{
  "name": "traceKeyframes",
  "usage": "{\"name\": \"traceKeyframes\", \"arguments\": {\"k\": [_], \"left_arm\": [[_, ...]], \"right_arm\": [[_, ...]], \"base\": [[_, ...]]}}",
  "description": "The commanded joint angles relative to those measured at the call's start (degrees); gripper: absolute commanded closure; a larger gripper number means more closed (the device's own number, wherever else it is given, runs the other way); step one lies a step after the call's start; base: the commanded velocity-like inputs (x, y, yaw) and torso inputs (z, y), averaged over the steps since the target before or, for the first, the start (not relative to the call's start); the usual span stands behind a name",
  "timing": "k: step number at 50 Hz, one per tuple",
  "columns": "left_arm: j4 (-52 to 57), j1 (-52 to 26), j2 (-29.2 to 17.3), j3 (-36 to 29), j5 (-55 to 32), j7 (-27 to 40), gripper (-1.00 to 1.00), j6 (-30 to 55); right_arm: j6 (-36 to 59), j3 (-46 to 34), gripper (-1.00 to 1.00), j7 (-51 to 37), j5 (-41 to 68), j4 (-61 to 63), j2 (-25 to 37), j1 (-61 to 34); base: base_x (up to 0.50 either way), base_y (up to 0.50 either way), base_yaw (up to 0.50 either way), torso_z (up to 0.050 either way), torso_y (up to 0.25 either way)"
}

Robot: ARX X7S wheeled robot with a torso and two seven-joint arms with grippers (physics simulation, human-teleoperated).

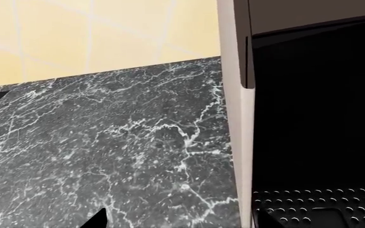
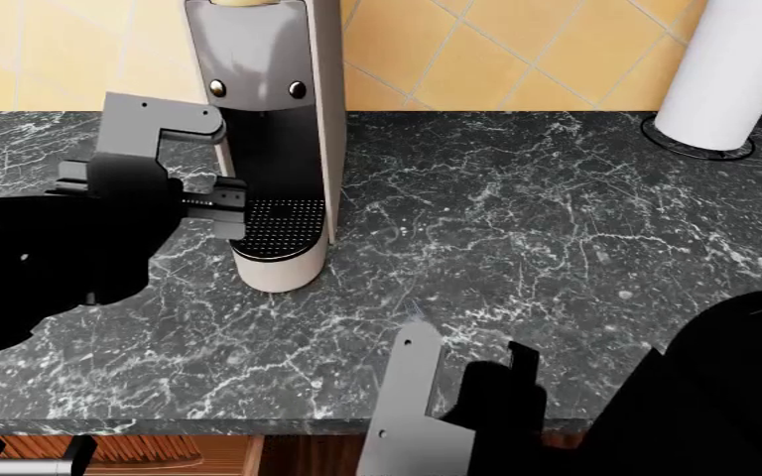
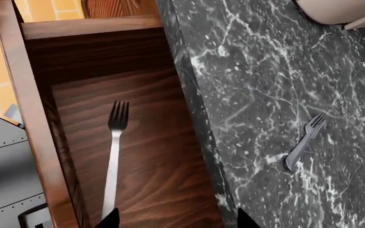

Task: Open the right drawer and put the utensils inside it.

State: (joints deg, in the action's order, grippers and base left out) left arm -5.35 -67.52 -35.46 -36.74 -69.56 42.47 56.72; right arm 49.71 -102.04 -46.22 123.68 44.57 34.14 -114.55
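The right drawer (image 3: 163, 156) stands pulled out, its reddish-brown wooden floor exposed below the counter edge. The long grey fork (image 3: 112, 156) lies flat inside it, tines toward the drawer's far wall. The shorter, darker fork (image 3: 304, 142) lies on the black marble countertop (image 3: 265, 71), apart from the drawer. My right gripper (image 3: 177, 219) hovers open over the drawer, and one fingertip is close to the long fork's handle end without holding it. My left gripper (image 1: 181, 219) is open above the countertop (image 1: 106, 152), beside the coffee machine, holding nothing.
A grey coffee machine (image 2: 275, 129) with a perforated drip tray (image 2: 282, 223) stands at the back left, with my left arm (image 2: 130, 198) up against it. A white paper towel roll (image 2: 732, 69) stands at the back right. Yellow tiles line the wall.
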Motion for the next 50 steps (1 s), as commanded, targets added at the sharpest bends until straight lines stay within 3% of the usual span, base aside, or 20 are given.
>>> {"name": "traceKeyframes", "arguments": {"k": [1, 11, 18, 23, 29, 36, 50], "left_arm": [[-0.03, 0.11, -0.02, -0.1, -0.02, -0.07, -1.0, -0.11], [0.22, -0.17, -0.2, 0.06, -0.44, 0.21, -1.0, 0.2], [0.15, -0.34, -0.3, 0.11, -0.62, 0.09, -1.0, 0.28], [0.21, -0.06, -0.19, -0.14, -0.4, 0.05, -1.0, 0.1], [0.06, 0.03, -0.07, -0.31, -0.26, -0.12, -1.0, -0.08], [0.04, 0.09, 0.08, -0.46, -0.19, -0.13, -1.0, -0.17], [-0.26, 0.07, 0.27, -0.75, 0.04, -0.29, -1.0, -0.35]], "right_arm": [[-0.04, 0.08, -1.0, -0.77, 0.75, -0.38, -0.42, -0.34], [-0.94, 3.48, -1.0, -1.12, 3.72, 1.19, -0.24, -4.68], [-0.76, 11.53, -1.0, -0.48, 12.24, 1.26, 2.97, -17.55], [4.0, 19.13, -1.0, -3.1, 18.62, -2.79, 6.46, -20.11], [5.37, 18.09, -1.0, -7.24, 20.39, -7.22, 11.36, -17.36], [-1.23, 14.67, -1.0, -7.26, 14.38, -13.76, 15.58, -6.39], [-17.89, 13.37, -1.0, -10.96, 10.3, -25.75, 13.41, 4.08]], "base": [[0.0, 0.0, 0.0, 0.0, 0.0], [0.0, 0.0, 0.0, 0.0, 0.0], [0.0, 0.0, 0.0, 0.0, 0.0], [0.0, 0.0, 0.0, 0.0, 0.0], [0.0, 0.0, 0.0, 0.0, 0.0], [0.0, 0.0, 0.0, 0.0, 0.0], [0.0, 0.0, 0.0, 0.0, 0.0]]}}
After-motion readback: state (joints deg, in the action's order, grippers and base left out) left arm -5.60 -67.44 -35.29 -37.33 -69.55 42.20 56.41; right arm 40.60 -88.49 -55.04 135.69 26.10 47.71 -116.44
